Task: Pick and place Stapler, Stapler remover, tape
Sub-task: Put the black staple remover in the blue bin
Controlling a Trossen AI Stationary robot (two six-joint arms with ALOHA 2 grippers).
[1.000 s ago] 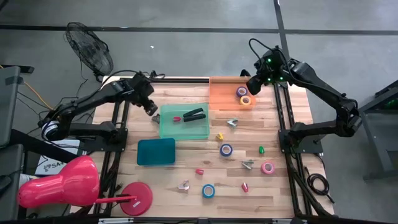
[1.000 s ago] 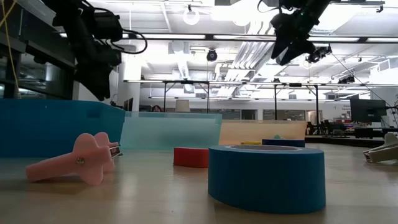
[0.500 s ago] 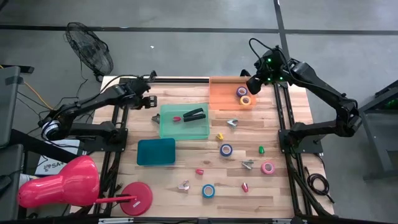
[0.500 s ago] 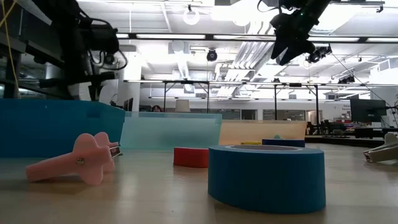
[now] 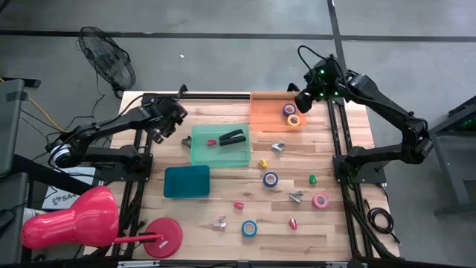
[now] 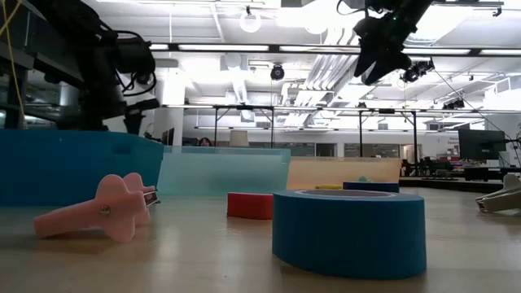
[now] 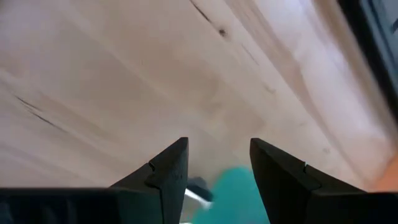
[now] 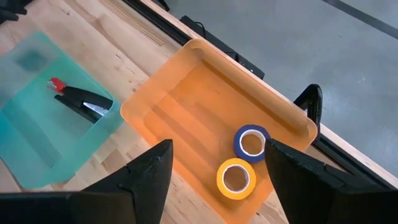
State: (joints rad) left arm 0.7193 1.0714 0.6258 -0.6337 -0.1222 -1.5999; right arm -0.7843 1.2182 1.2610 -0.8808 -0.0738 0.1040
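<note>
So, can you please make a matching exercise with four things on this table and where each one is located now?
Things:
1. black stapler
2. yellow tape roll
3. pink tape roll
4. left gripper

Places:
A. on the bare wood, near the right arm's base
B. in the orange tray
C. beside the green tray, above the wood
D. in the green tray

Pairs: 1-D, 2-B, 3-A, 4-C

A black stapler lies in the green tray. Two tape rolls sit in the orange tray. Three more lie on the counter
</note>
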